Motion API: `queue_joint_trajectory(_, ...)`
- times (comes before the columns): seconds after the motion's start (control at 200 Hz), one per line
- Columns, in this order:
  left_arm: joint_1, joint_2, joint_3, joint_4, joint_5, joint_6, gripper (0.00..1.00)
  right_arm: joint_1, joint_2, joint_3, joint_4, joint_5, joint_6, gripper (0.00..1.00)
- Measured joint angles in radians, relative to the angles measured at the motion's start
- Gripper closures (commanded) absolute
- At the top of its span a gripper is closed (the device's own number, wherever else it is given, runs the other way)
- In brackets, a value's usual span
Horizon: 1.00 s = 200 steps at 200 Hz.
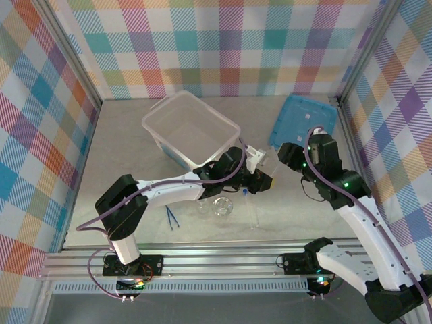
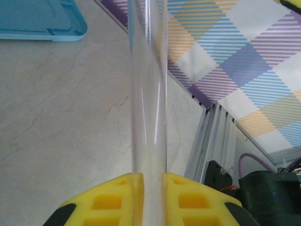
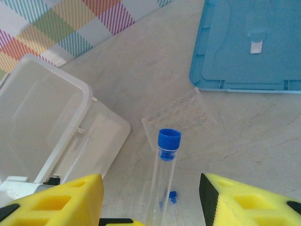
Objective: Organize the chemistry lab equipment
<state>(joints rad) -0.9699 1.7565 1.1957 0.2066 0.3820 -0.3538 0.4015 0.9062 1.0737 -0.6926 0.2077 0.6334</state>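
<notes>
My left gripper [image 2: 148,181] is shut on a thin clear tube [image 2: 148,94] that runs up out of its yellow pads. In the right wrist view the same blue-capped tube [image 3: 168,141] stands between the wide-apart fingers of my right gripper [image 3: 150,188], which is open and not touching it. From above, the left gripper [image 1: 264,181] and right gripper [image 1: 287,158] meet just right of the box. A second blue-capped tube [image 1: 251,209] lies on the table. A clear flask [image 1: 221,206], a tiny beaker [image 1: 204,205] and dark blue tweezers [image 1: 171,217] rest near the front.
A large translucent plastic box [image 1: 191,128] stands tilted behind the left arm. A flat blue lid [image 1: 304,121] lies at the back right. A clear well plate [image 3: 181,113] rests on the table between box and lid. An aluminium rail [image 1: 223,260] runs along the near edge.
</notes>
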Motion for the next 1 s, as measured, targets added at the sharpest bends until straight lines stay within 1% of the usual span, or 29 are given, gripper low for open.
queue_joint_trajectory(0.25, 0.007, 0.0, 0.019, -0.044, -0.001, 0.08, 0.97, -0.103, -0.006, 0.004, -0.072, -0.17, -0.06, 0.38)
queue_joint_trajectory(0.38, 0.011, 0.0, 0.019, -0.052, -0.001, 0.103, 0.97, -0.134, 0.001, 0.027, -0.099, -0.241, -0.093, 0.38)
queue_joint_trajectory(0.775, 0.011, 0.0, 0.038, -0.076, 0.002, 0.148, 0.97, -0.26, 0.004, 0.022, -0.113, -0.445, -0.134, 0.38)
queue_joint_trajectory(1.0, 0.011, 0.0, 0.047, -0.096, 0.0, 0.181, 0.97, -0.303, 0.018, 0.016, -0.112, -0.552, -0.153, 0.37)
